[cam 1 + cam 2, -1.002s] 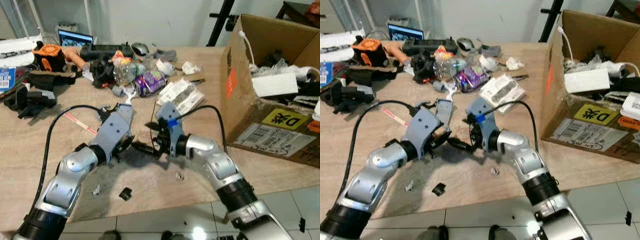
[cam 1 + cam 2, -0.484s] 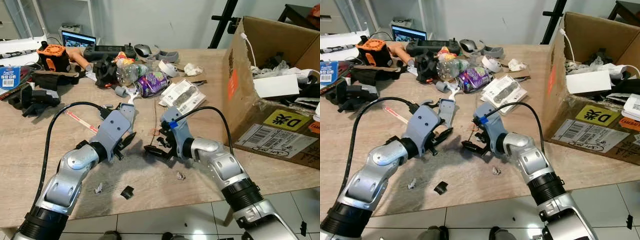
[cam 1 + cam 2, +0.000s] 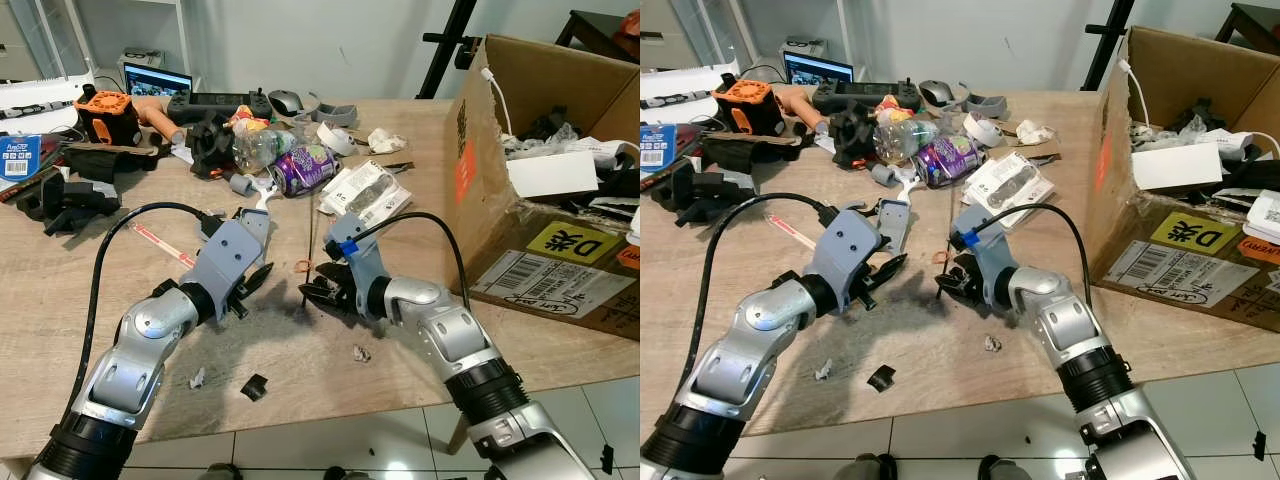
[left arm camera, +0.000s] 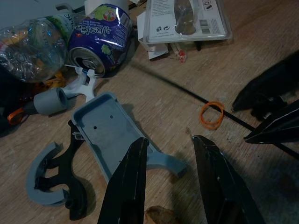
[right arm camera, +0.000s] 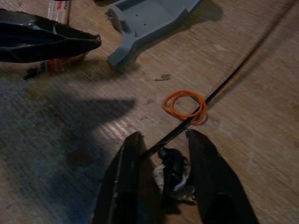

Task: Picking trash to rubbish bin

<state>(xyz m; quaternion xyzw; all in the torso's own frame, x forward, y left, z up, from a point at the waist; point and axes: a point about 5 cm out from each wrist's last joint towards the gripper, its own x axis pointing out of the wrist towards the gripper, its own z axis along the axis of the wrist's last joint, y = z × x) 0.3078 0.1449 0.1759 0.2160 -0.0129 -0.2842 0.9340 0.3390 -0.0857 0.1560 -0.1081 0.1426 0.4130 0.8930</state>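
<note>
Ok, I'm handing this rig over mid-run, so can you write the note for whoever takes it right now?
Right tool: low over the table, fingers around a small dark scrap at the end of a thin black cable; whether it is gripped is unclear.
Left tool: open, empty, beside the grey plastic part.
Orange rubber band lies just ahead of the right tool.
Cardboard box on the robot's right already holds items.
Left to do: purple can, crushed bottle, blister pack, small scraps near the table edge.
</note>
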